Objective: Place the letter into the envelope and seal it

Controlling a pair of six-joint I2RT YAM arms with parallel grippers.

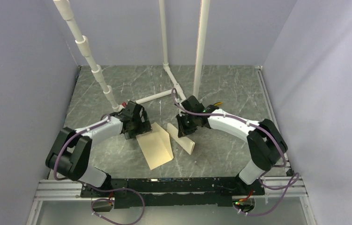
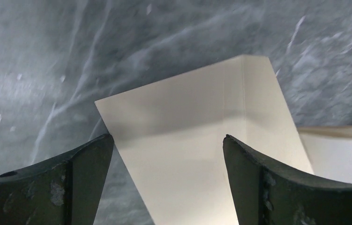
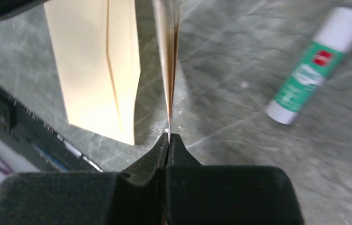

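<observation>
The plain tan envelope (image 1: 156, 147) lies flat on the grey marble table (image 1: 220, 154), between the two arms. My left gripper (image 1: 134, 129) hovers over its far left end. In the left wrist view this gripper (image 2: 168, 137) stands open, and the envelope (image 2: 197, 140) spans the gap below it without touching the fingers. My right gripper (image 1: 185, 129) is shut on the letter (image 1: 182, 139), which slopes down to the table just right of the envelope. The right wrist view shows that gripper (image 3: 169, 136) pinching the letter (image 3: 169, 70) edge-on, with the envelope (image 3: 94, 70) to its left.
A green-and-white glue stick (image 3: 317, 65) lies on the table to the right of my right gripper. White plastic pipes (image 1: 92, 61) stand at the back of the table. Grey walls close in both sides, and a black rail (image 1: 174, 185) runs along the near edge.
</observation>
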